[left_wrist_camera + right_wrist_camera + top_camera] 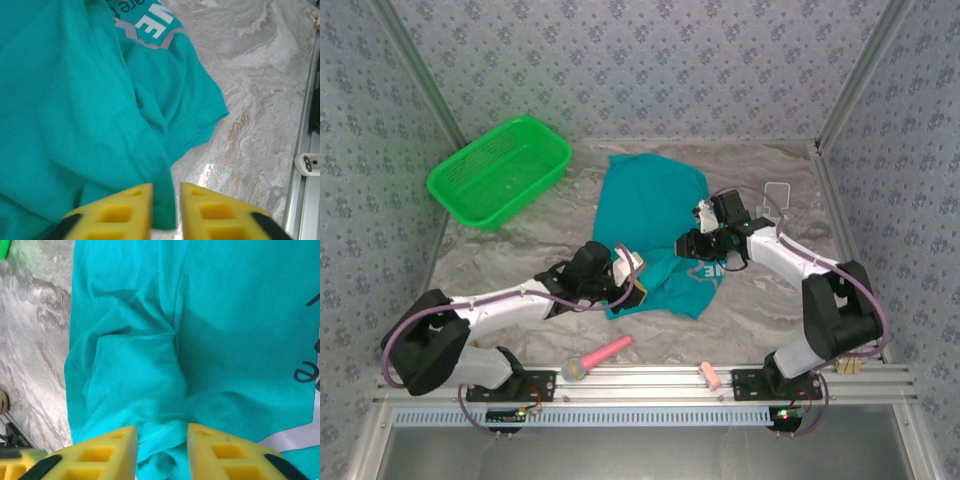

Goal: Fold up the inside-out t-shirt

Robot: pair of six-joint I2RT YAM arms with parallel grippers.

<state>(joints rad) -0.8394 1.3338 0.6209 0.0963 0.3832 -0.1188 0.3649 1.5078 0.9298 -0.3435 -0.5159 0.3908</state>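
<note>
The teal t-shirt [655,200] lies crumpled in the middle of the worktop [520,250]. Its far edge reaches close to the far edge of the worktop, and its near edge stops short of the metal rail [650,385] along the near edge. White lettering [705,270] shows on a turned-up part near the shirt's near right corner.

My left gripper [632,285] sits at the shirt's near left edge. In my left wrist view its yellow fingers [125,210] stand a little apart with a strip of the cloth edge lying in the gap. I can't make out whether they pinch it. A hemmed sleeve edge [210,112] runs out beyond it onto bare marbled surface.

My right gripper [703,245] is over the shirt's right side, just beyond the lettering. Its fingers [105,455] stand somewhat wider apart over bunched folds, and again I can't say whether the cloth is squeezed.

There is open room left of the shirt, between it and the green mesh basket [475,148] in the far left corner. A narrower bare strip runs along the right edge, where a small clear object [778,190] stands. Nearer to me, a pink stick-shaped tool [605,353] lies just beside the rail, and a small pink piece [708,375] rests on it.
</note>
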